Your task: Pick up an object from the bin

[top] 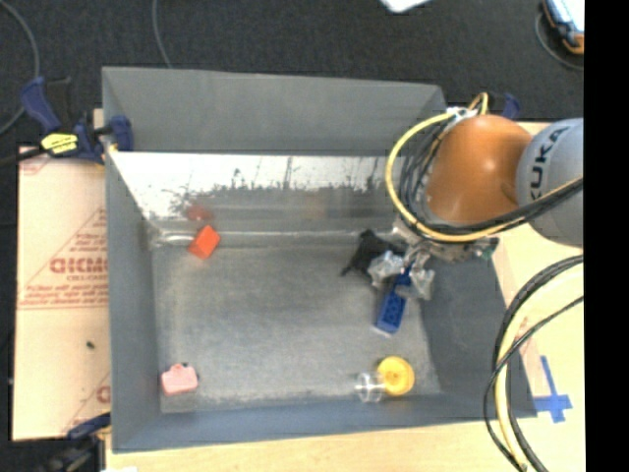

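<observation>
The pincer (405,273) stood at the right side of the grey metal bin (275,323), pinching the upper end of a blue oblong toy brick (390,311). A round yellow plastic piece (396,376) lay near it, by the front wall.

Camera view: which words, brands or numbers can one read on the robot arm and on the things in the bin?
"KUKA": dark letters on the grey arm link.
Orange block, pink block, blue brick, yellow piece: no lettering can be seen on them.
</observation>
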You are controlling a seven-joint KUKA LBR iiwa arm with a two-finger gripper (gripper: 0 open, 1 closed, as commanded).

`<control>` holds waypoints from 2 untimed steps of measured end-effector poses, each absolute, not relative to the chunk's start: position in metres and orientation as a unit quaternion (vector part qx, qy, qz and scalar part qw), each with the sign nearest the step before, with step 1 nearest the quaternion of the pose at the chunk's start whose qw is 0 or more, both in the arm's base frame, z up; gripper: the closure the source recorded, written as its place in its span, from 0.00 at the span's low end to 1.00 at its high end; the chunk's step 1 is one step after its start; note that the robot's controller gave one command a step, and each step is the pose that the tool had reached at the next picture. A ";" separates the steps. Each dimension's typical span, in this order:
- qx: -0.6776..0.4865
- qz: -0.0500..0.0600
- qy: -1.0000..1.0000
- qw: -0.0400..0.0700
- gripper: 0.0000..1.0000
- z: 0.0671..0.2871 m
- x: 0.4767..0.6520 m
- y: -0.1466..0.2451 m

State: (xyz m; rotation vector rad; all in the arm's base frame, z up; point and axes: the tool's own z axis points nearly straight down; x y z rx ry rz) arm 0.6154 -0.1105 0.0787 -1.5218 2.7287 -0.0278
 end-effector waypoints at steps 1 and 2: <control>-0.481 -0.011 0.876 0.013 1.00 0.079 0.626 -0.112; -0.480 -0.017 0.877 0.019 1.00 0.080 0.617 -0.109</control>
